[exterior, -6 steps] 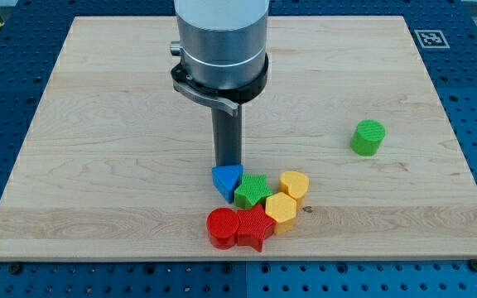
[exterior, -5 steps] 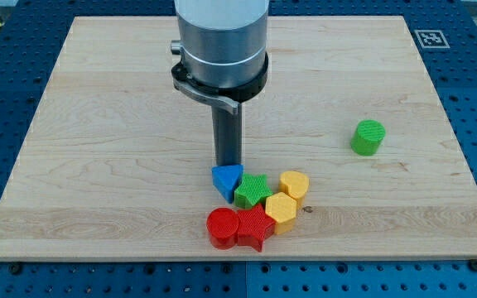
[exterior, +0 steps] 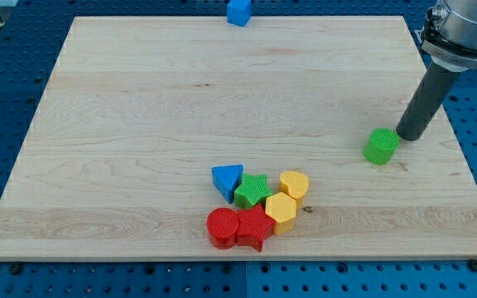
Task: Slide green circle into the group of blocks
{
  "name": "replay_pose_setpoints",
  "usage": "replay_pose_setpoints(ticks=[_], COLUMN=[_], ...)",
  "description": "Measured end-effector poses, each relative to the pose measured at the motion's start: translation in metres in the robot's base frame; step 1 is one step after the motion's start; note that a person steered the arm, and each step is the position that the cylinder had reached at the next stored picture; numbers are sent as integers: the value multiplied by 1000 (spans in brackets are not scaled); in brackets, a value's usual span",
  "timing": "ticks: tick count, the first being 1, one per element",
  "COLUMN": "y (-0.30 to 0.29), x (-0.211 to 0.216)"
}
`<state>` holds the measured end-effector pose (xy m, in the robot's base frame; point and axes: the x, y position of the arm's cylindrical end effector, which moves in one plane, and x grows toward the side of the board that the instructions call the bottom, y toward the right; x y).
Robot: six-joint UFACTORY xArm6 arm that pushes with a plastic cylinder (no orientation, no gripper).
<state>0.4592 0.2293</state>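
my tip (exterior: 407,136): bare dark rod with no jaws, holding nothing, touching right side of green circle block (exterior: 382,146) | green circle: far right, well apart from group: blue triangle (exterior: 227,180), green star (exterior: 253,191), yellow blocks, red blocks

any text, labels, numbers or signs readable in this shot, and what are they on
No readable words or numbers anywhere.
No sign in view: the black-and-white square marker by the wooden board, at its corner at the view's top right, is hidden behind my arm.
The blocks carry no print.
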Motion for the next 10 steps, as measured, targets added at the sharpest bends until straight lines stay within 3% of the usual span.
replay_pose_setpoints(ticks=[4, 10], y=[-34, -212], x=[27, 36])
